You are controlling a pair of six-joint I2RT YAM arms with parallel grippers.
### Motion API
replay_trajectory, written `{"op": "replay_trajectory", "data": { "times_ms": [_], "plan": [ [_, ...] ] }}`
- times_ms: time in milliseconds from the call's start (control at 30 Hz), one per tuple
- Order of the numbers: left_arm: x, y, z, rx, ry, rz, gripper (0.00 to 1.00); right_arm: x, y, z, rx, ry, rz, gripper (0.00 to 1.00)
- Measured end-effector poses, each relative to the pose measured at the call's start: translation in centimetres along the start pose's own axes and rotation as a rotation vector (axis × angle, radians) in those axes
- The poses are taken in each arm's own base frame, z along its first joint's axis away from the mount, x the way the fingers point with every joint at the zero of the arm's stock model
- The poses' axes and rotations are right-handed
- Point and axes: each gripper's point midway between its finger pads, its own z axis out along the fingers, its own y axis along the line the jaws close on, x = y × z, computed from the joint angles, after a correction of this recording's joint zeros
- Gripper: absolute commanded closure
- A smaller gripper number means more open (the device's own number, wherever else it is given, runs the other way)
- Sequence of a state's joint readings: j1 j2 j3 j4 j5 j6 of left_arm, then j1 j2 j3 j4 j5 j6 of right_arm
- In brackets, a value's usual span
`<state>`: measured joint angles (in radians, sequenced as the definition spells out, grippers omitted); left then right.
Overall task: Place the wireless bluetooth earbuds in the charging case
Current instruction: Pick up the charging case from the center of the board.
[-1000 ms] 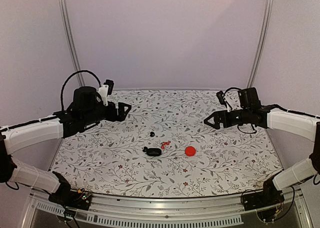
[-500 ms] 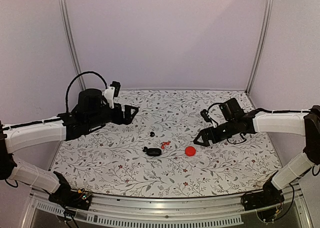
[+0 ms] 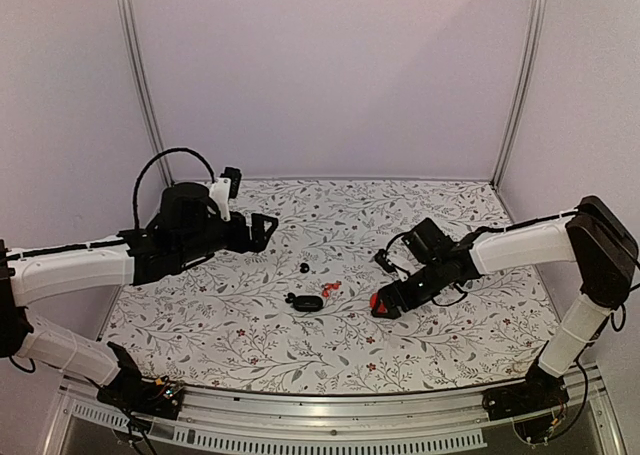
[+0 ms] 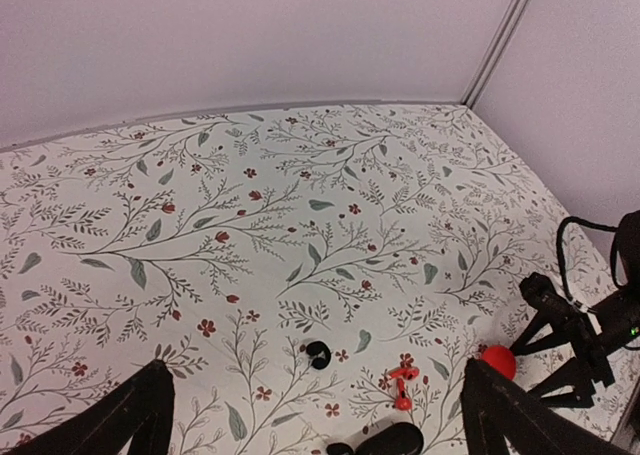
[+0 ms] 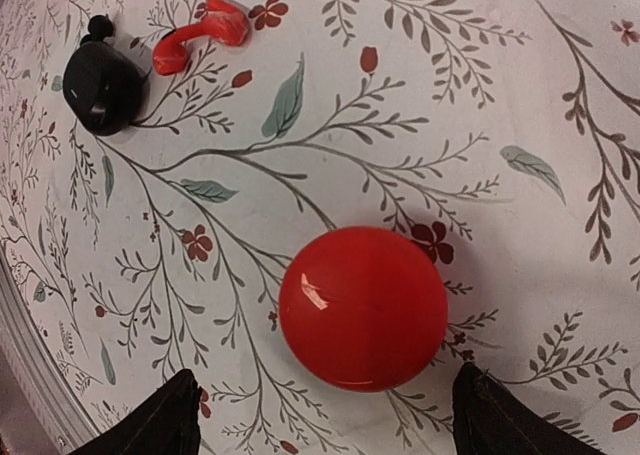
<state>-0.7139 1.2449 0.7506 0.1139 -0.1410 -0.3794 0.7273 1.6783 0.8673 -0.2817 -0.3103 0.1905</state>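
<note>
The black oval charging case (image 3: 308, 302) lies shut at mid-table; it also shows in the left wrist view (image 4: 392, 440) and the right wrist view (image 5: 100, 87). One black earbud (image 3: 290, 298) lies against its left end (image 5: 98, 22). A second earbud (image 3: 303, 268) lies apart, behind the case (image 4: 318, 354). My left gripper (image 3: 262, 230) is open and empty, raised over the table left of the earbuds (image 4: 314, 367). My right gripper (image 3: 385, 305) is open and low, its jaws on either side of the flat red disc (image 5: 363, 307), well right of the case.
The red disc (image 3: 379, 300) lies right of the case (image 4: 498, 361). Small red curved pieces (image 3: 330, 289) lie between case and disc (image 4: 402, 386) (image 5: 200, 33). The floral tabletop (image 3: 250, 345) is walled at the back and both sides.
My right gripper has swung left and down from the back right to straddle the red disc. My left gripper has drifted slightly right. Case and earbuds have not moved.
</note>
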Motion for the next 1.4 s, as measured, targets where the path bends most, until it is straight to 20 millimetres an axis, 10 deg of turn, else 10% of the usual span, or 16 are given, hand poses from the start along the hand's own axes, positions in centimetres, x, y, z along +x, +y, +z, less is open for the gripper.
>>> {"op": "replay_trajectory", "data": {
  "times_ms": [433,800,1400],
  "plan": [
    [1.8,0.9,1.1,-0.103,0.061,0.003,0.0,-2.4,0.3,2.2,0.147,0.017,-0.069,0.39],
    [1.7,0.8,1.0,-0.114,0.052,0.003,0.0,-2.1,0.4,2.4,0.198,0.039,-0.151,0.35],
    [-1.3,-0.7,-0.8,-0.024,-0.065,-0.049,0.0,-2.0,-0.8,2.2,0.282,0.026,-0.261,0.57]
  ]
}}
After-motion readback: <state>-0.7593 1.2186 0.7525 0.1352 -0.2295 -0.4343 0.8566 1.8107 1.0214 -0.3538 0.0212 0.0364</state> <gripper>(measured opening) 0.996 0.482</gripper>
